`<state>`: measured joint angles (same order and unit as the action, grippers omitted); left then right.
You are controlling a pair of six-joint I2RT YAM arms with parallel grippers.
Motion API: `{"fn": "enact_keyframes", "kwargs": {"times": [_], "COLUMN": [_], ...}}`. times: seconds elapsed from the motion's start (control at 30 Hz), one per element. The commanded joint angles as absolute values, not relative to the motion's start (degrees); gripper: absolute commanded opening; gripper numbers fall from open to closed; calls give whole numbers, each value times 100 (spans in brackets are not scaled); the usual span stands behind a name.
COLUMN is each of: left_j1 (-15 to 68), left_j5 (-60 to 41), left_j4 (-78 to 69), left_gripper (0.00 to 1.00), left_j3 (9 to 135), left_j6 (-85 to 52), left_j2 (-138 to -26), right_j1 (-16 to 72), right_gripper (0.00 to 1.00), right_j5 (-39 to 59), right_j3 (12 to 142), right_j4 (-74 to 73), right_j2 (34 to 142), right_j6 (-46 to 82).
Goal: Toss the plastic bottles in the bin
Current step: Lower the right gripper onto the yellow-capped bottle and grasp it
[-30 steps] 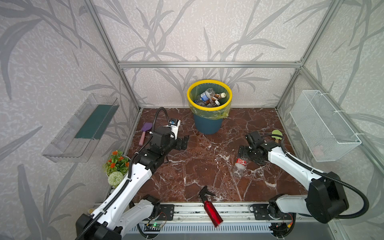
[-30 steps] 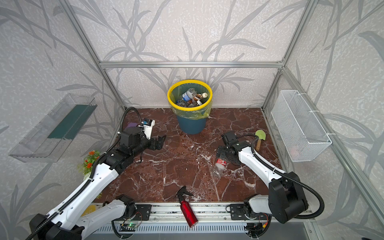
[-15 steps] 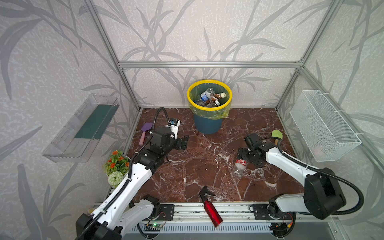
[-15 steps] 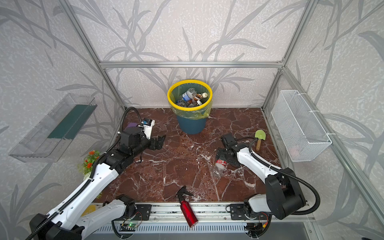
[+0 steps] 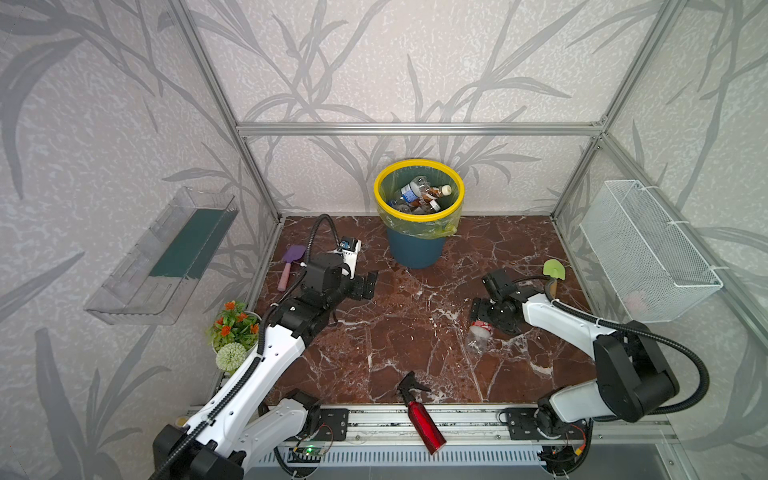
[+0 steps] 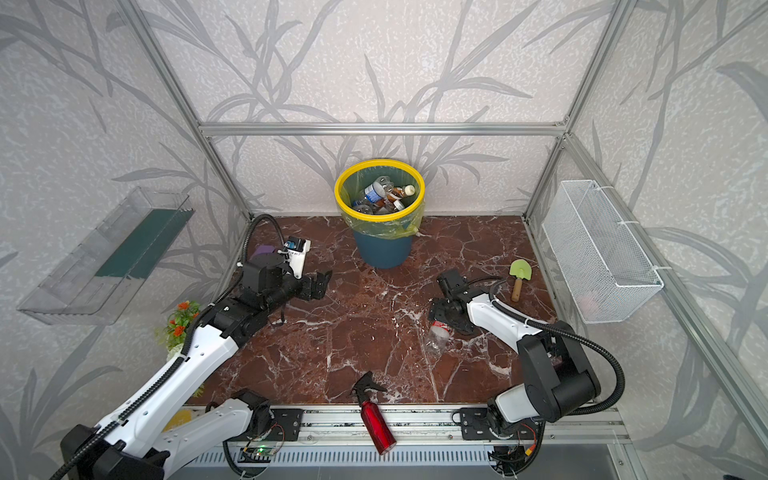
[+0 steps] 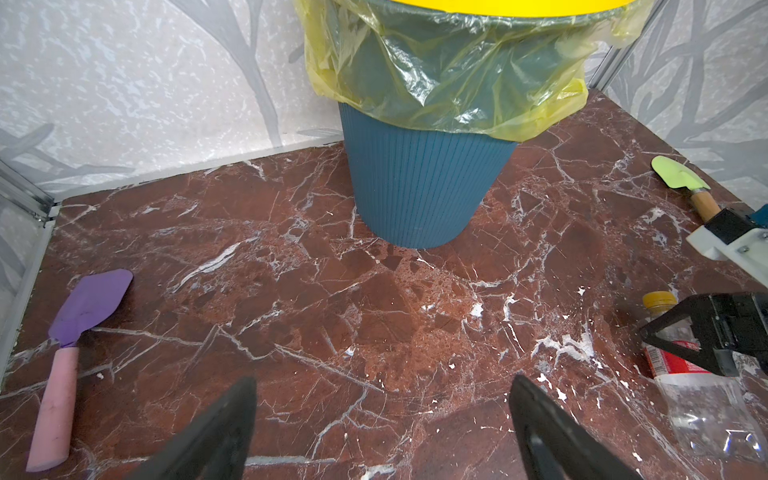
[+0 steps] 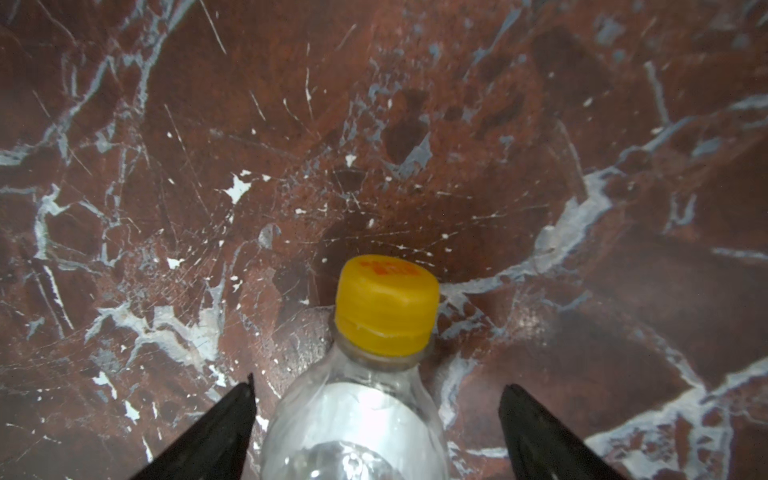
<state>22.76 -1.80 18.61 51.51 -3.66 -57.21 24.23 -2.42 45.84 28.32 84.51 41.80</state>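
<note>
We see a clear bottle (image 8: 357,424) with a yellow cap (image 8: 386,307) at lower centre of the frame. The right gripper (image 8: 377,383) brackets it, black fingers (image 8: 216,432) at the lower corners with a gap on either side, over the marble floor (image 8: 208,124).

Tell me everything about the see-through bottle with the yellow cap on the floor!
The clear plastic bottle has a yellow screw cap and a red-and-white label. It looks empty and lies on its side on the red-brown marble floor. The right gripper's open black fingers straddle its neck end without clamping it.
</note>
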Motion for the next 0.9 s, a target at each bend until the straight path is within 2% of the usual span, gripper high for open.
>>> {"fn": "enact_keyframes", "kwargs": {"times": [0.0,0.2,0.47,0.77,0.87], "left_j1": [2299,2358,2360,2362,2357], "left_j5": [-143,-102,-217,-227,-228], "left_j4": [1920,1889,1850,1846,1853], "left_gripper": [93,93,93,93,93], "left_j3": [5269,5231,5217,5224,5212], "left_j6": [-306,-292,-343,-350,-351], "left_j2": [-5692,-5646,-5702,-5794,-5808], "right_j1": [2556,2599,2668,2743,2739], "right_gripper": [88,77,75,60,58], "right_j5": [-214,-284,-272,-289,-294], "right_j3": [4609,4521,4343,4395,4412], "right_j4": [2796,2745,2500,2412,2401], "right_j2": [8540,8509,8582,8574,8552], "right_j6": [4318,4515,4680,4712,4689]}}
